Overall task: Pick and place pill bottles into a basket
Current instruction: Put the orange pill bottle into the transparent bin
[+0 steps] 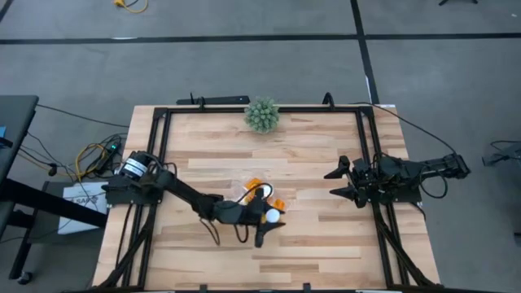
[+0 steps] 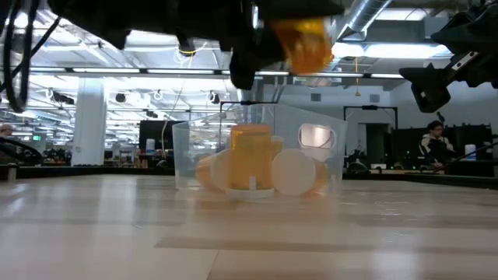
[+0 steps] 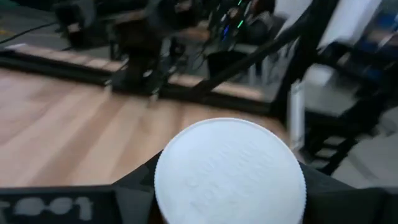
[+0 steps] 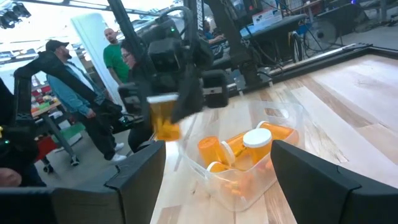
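My left gripper is shut on an orange pill bottle with a white cap, held above the clear basket, over its near right side. The basket stands on the middle of the table and holds several orange bottles, lying and standing. My right gripper is open and empty, off the table, to the right of the basket. My left gripper pinches the bottle's orange body between its two fingers, just below the cap. The cap faces up and toward the wrist camera. The bottle is lifted clear, roughly upright, above the basket.
A spiky green ball plant stands at the table's far edge. A black metal frame runs around the table top. People stand in the room beyond the table's left side.
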Controlling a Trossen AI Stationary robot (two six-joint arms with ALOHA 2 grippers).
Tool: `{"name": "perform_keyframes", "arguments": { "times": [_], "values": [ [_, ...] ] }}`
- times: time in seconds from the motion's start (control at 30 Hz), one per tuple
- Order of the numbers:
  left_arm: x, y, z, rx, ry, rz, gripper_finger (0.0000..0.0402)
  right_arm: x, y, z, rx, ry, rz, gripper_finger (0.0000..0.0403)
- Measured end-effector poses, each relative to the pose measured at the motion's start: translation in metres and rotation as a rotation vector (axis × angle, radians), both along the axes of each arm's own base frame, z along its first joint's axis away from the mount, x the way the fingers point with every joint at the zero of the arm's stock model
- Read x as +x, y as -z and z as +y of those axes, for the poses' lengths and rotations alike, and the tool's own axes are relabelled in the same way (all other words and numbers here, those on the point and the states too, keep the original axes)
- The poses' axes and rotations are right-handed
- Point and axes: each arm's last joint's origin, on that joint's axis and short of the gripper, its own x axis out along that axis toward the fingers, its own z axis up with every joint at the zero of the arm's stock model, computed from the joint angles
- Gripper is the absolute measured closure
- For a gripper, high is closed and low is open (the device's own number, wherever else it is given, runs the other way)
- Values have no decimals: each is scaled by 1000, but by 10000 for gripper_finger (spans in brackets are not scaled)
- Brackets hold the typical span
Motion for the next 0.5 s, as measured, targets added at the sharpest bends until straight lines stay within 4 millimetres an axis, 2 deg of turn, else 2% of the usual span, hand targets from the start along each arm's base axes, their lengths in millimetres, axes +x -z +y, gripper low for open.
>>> {"name": "perform_keyframes", "arguments": {
  "times": [0.23, 0.5],
  "values": [
    [5, 15, 22, 78, -64, 164, 237, 0, 0, 0, 0, 0, -1, 117],
    [9, 19, 38, 129, -132, 199, 243, 0, 0, 0, 0, 0, -1, 117]
  ]
}}
